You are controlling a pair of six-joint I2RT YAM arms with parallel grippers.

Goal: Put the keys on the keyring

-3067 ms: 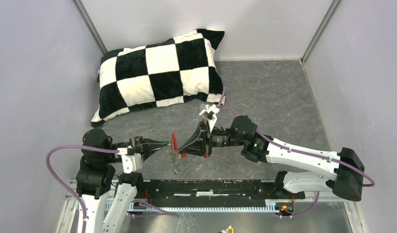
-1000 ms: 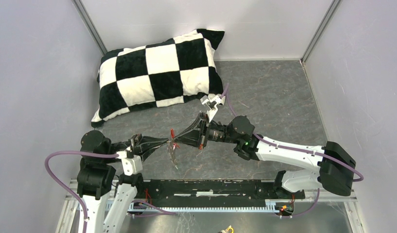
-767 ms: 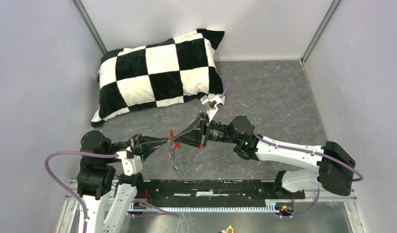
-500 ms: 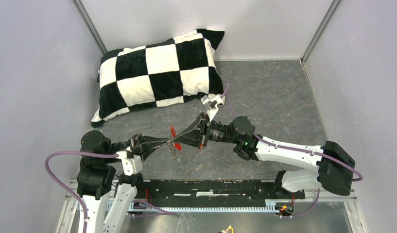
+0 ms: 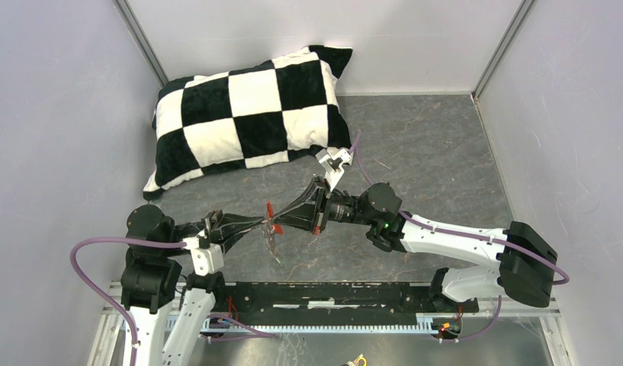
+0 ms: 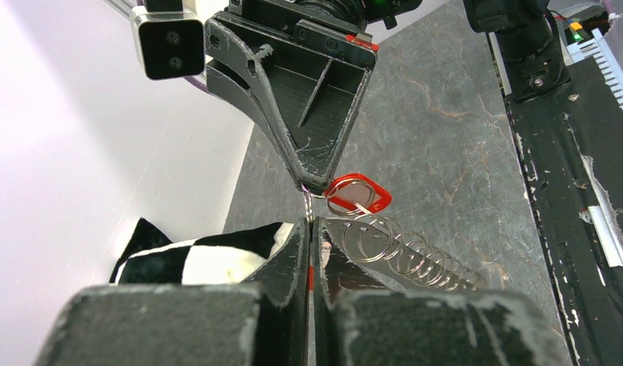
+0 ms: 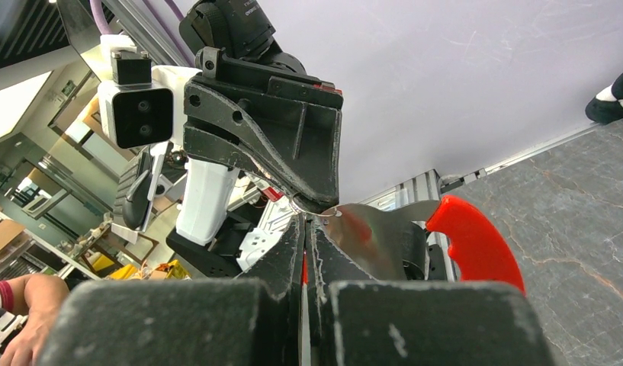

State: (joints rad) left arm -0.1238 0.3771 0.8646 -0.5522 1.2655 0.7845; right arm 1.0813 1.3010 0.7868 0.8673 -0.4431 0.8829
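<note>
The left tool (image 6: 309,232) is pressed together on the thin wire of the keyring (image 5: 273,238). The right tool (image 7: 304,248) is pressed together too, pinching the same keyring by the thin wire near its red fob (image 7: 473,244). Three seconds ago the tools were apart; now their tips touch. The keyring is held up over the near half of the worktop (image 5: 430,145), left of the middle. Its chain (image 6: 403,255) hangs down. I can't make out any keys. I count two tools, one keyring and one pillow (image 5: 247,114).
</note>
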